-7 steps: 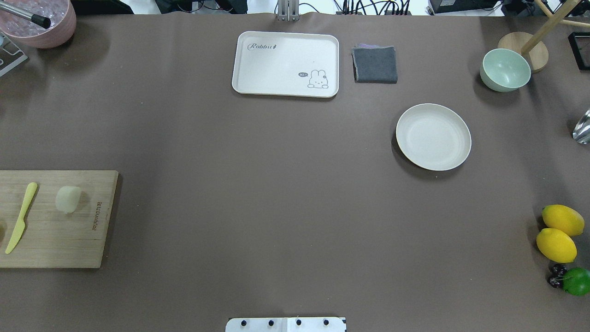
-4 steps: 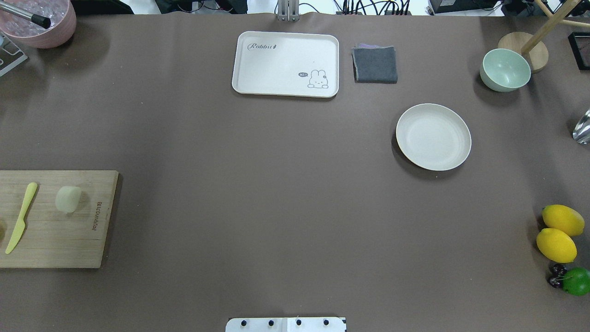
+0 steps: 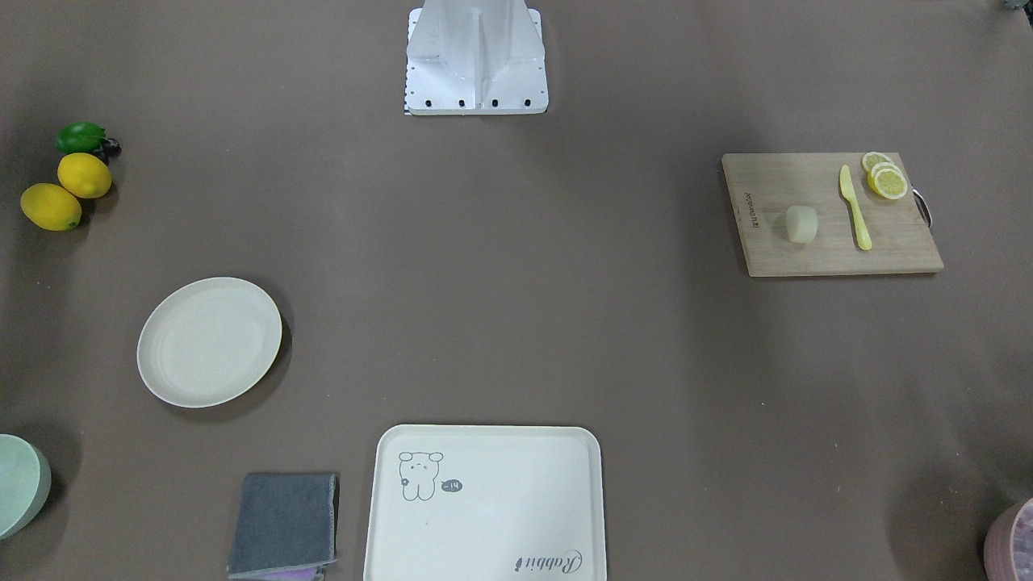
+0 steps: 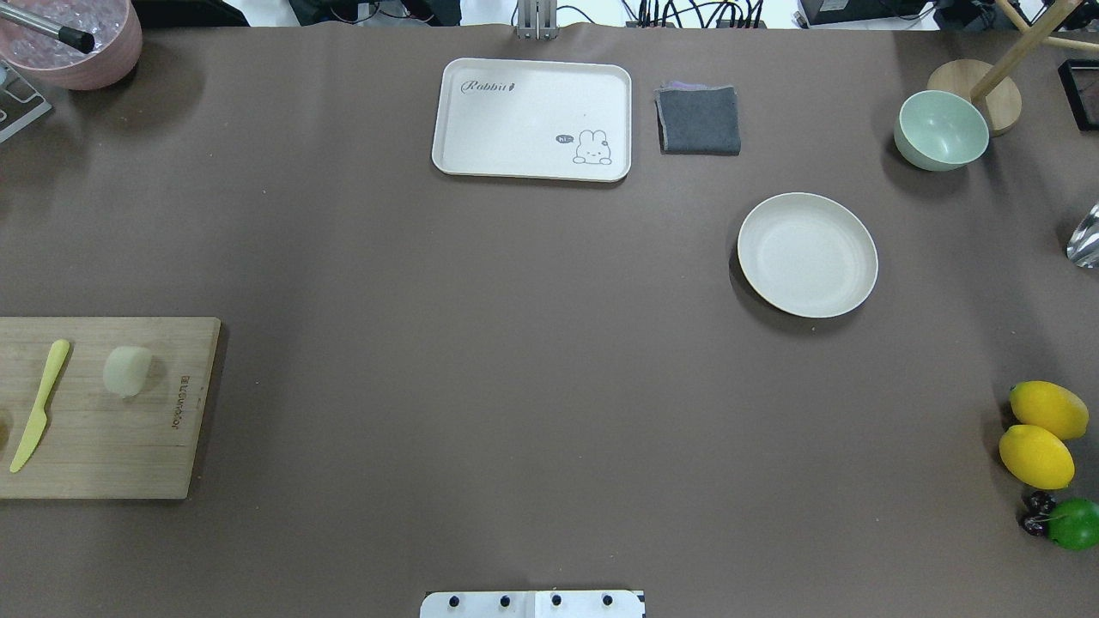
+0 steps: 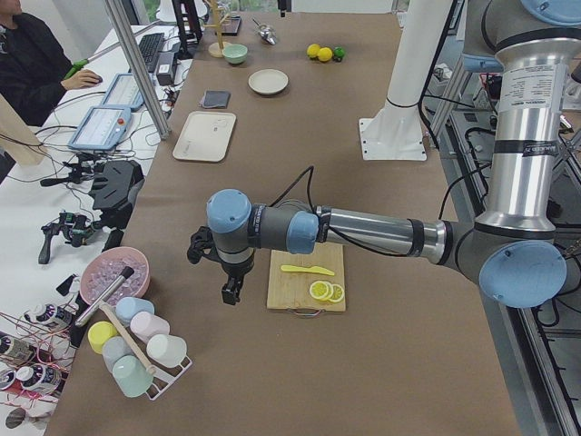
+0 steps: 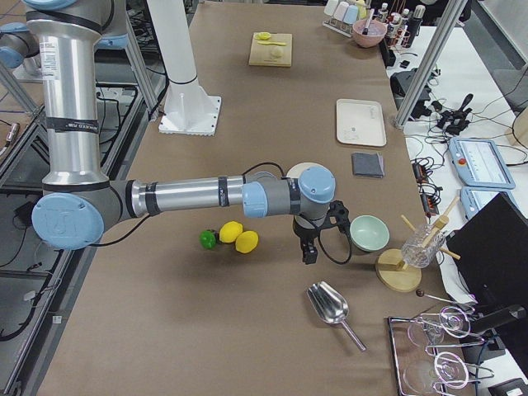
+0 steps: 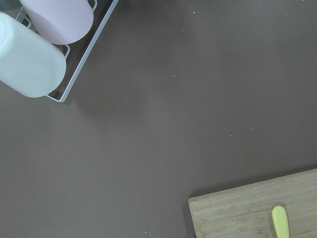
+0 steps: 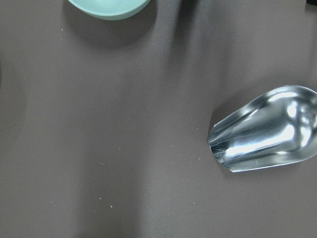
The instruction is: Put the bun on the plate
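Forearm (image 5: 372,233) level, left end effector (image 5: 231,295) pointing down

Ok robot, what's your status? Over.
Left gripper, right gripper: open or shut, can't tell. Bun on cutting board, not on plate. Nothing between them.

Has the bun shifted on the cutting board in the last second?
No. In the overhead view the bun keeps the same spot on the cutting board, with the same gap to the yellow knife.
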Available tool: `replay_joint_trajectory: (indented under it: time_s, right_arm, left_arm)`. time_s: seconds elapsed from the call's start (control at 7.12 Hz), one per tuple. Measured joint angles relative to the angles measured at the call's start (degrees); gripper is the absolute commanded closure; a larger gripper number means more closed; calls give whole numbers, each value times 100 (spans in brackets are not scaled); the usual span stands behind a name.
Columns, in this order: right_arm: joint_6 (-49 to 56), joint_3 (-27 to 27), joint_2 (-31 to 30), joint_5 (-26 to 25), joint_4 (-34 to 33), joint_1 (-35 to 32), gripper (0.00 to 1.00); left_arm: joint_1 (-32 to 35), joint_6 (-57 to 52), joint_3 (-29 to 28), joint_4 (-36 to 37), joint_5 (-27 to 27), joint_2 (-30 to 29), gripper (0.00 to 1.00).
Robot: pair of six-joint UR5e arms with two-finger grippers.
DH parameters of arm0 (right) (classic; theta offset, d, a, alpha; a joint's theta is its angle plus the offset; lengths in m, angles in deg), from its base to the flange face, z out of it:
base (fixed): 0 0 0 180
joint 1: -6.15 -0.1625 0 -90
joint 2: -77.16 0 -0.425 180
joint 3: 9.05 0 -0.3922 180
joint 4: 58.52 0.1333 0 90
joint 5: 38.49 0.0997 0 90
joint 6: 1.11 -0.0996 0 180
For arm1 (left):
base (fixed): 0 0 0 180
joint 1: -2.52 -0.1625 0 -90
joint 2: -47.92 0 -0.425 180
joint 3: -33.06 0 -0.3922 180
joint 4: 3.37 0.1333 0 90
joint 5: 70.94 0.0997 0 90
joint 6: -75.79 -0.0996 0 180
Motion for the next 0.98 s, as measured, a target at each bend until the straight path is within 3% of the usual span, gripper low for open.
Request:
replay_joint_trajectory:
  time_s: [0.98]
  right_arm:
    - [-73, 8, 35, 196, 337, 146, 0]
  left_arm:
    - [-9, 47, -179, -390, -45, -21, 2]
